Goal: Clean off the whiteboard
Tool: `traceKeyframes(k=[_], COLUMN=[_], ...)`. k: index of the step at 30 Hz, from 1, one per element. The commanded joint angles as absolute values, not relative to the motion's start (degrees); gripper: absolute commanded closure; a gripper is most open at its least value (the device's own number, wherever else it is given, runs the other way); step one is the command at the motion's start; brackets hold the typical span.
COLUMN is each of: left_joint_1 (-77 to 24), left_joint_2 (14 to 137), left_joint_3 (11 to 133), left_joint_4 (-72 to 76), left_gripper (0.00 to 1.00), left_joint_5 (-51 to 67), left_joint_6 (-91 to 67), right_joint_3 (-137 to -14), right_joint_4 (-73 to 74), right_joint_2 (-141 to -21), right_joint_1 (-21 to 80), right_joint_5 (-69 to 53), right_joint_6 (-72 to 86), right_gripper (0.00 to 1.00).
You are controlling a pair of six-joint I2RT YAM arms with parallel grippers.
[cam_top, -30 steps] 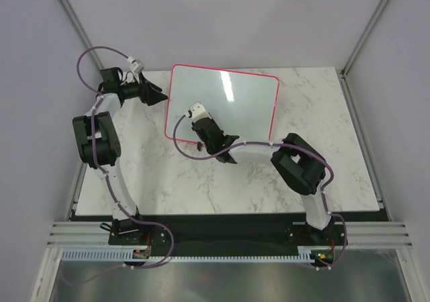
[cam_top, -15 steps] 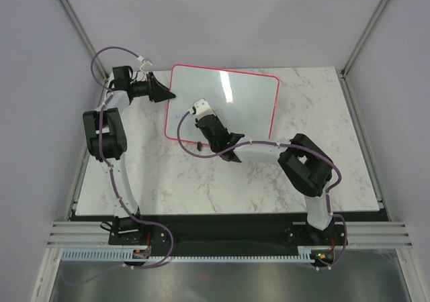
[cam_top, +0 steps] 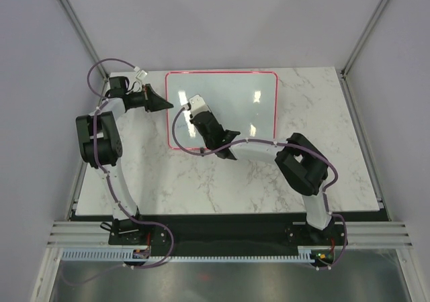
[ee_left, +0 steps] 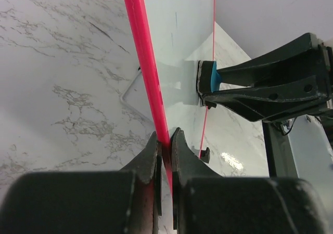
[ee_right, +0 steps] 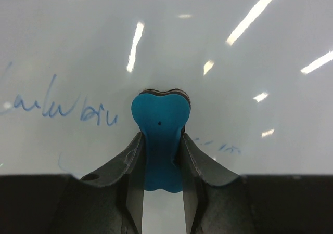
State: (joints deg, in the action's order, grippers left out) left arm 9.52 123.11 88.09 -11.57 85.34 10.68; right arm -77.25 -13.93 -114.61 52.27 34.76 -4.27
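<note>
The whiteboard [cam_top: 235, 90], glossy white with a thin red frame, stands at the back of the marble table. My left gripper [cam_top: 166, 105] is at its left edge. In the left wrist view it [ee_left: 164, 140] is shut on the red frame [ee_left: 143, 52]. My right gripper [ee_right: 161, 136] is shut on a small blue eraser [ee_right: 158, 114], whose front end is pressed against the board's face. From the side, the eraser [ee_left: 213, 79] touches the board. Blue handwriting [ee_right: 62, 109] lies left of the eraser, and fainter marks [ee_right: 223, 148] lie to its right.
The marble tabletop [cam_top: 201, 181] stretches in front of the board and to its right. A small black foot [ee_left: 205, 153] shows at the board's lower edge. Purple cables loop off both wrists. Grey walls and metal posts close in the back and sides.
My left gripper swung in to the board's left edge and closed on the red frame. The board turned square to the table. My right gripper shifted slightly up-left with the eraser.
</note>
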Motion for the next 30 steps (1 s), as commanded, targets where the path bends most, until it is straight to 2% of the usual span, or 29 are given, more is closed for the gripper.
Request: traceKeyframes(k=[1, 7, 11, 17, 23, 30], left_joint_1=[8.00, 7.65, 7.65, 7.73, 7.73, 7.73], left_joint_2=[119.10, 116.81, 116.19, 115.58, 114.87, 114.52], left_joint_3=[85.43, 82.36, 82.18, 82.00, 81.74, 81.91], left_joint_4=[-10.19, -10.99, -11.08, -11.07, -11.16, -11.25], left_gripper=[0.98, 0.98, 0.98, 0.98, 0.98, 0.98], left_joint_5=[79.11, 76.91, 76.82, 76.64, 76.29, 76.03], left_joint_6=[25.30, 29.44, 29.79, 30.15, 30.85, 31.46], right_joint_3=[-85.05, -93.05, -98.52, -98.53, -90.02, -73.32], right_joint_4=[-13.10, -10.63, -8.44, -8.35, -9.75, -11.95], right_joint_2=[-118.20, -124.79, -131.20, -131.75, -126.05, -113.39], right_joint_1=[51.86, 54.74, 58.18, 59.24, 56.78, 48.70], right_joint_5=[35.95, 28.75, 31.11, 32.51, 45.69, 49.40], right_joint_6=[-3.34, -0.70, -4.65, -4.92, -5.81, -1.32], right_gripper=[1.00, 1.00, 1.00, 1.00, 1.00, 1.00])
